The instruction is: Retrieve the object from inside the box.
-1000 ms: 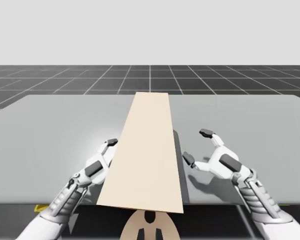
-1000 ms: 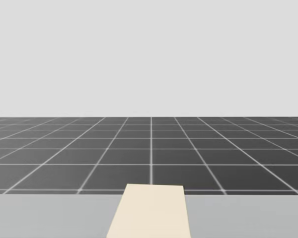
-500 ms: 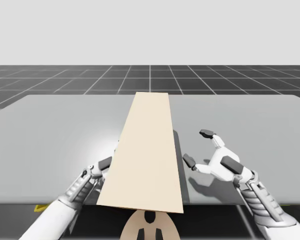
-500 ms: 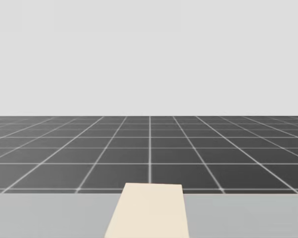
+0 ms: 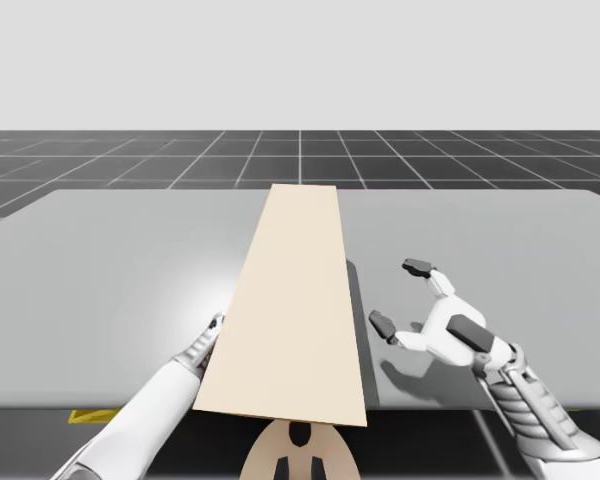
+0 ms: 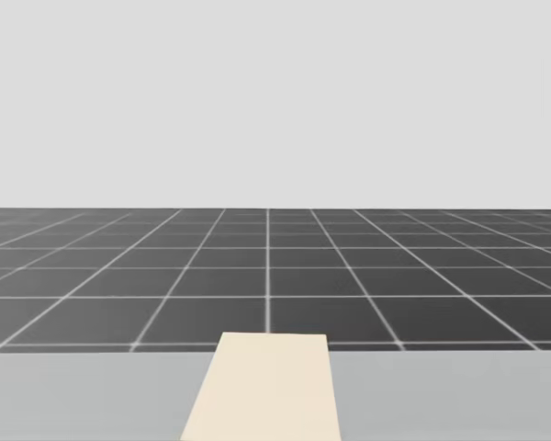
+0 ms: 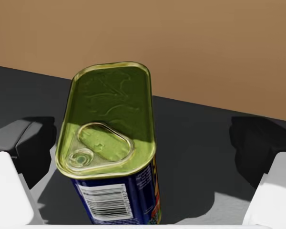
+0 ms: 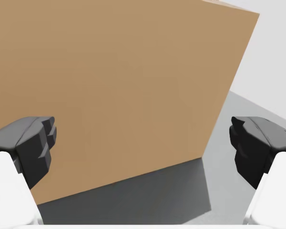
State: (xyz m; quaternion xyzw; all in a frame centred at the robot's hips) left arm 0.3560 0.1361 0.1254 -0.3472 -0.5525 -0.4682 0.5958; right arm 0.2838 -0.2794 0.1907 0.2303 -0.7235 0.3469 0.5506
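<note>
A long beige box [image 5: 295, 300] lies along the middle of the grey table [image 5: 110, 260]; its far end [image 6: 266, 390] appears in the head view. My left arm [image 5: 165, 380] goes into the box's left side, where the box hides its hand. Inside, a blue rectangular can [image 7: 109, 138] with a gold pull-tab lid stands upright on the dark floor. It is between the wide-apart fingers of my left gripper [image 7: 144, 142], close to one finger [image 7: 35, 143] and far from the other. My right gripper [image 5: 398, 298] is open beside the box's right wall [image 8: 114, 86], with nothing between its fingers [image 8: 33, 143].
A brown inner wall [image 7: 181, 43] of the box rises just beyond the can. Open grey table [image 5: 520, 240] lies to the right of my right arm and to the left of the box. A small yellow mark [image 5: 88, 414] sits at the table's front edge.
My left arm has pushed into the box's left side, and its hand has gone out of sight in the high view. My right gripper has drifted slightly right. My head has turned slightly.
</note>
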